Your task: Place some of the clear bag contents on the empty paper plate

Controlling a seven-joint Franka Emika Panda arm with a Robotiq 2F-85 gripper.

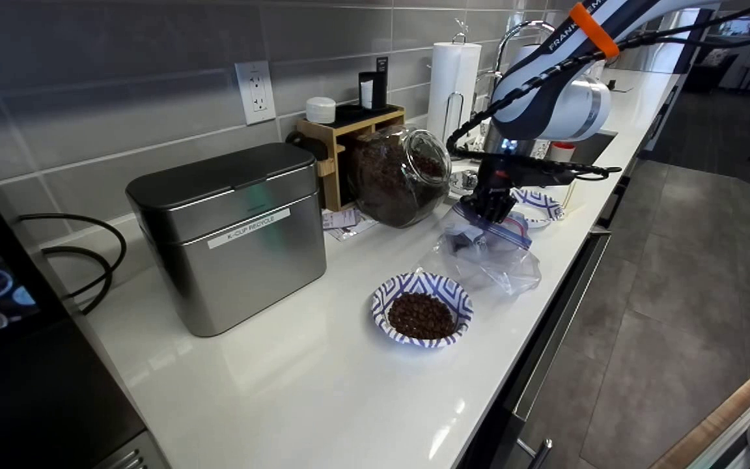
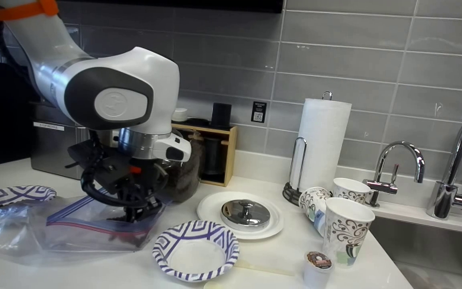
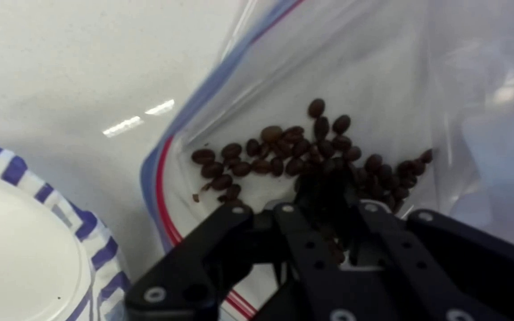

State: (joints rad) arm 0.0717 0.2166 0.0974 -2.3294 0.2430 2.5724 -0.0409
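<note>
Your gripper [image 3: 326,182] has its fingers [image 3: 345,200] close together among beans [image 3: 301,148] in the bag [image 3: 391,76], any grip unclear, the empty plate [image 3: 20,240] beside them.

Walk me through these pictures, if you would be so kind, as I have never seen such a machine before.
The machine is a robot arm, made of jointed sections and ending in a black two-fingered hand. Two pictures come from cameras standing outside it; the close-up comes from a camera on its wrist, looking past the hand. On the counter lie an open clear bag with dark beans inside, an empty plate beside it, and a matching plate of beans. Around them are a bin, a jar and paper cups. The hand reaches into the bag, nearly closed among the beans; whether it has gripped any, the pictures do not settle.
</note>
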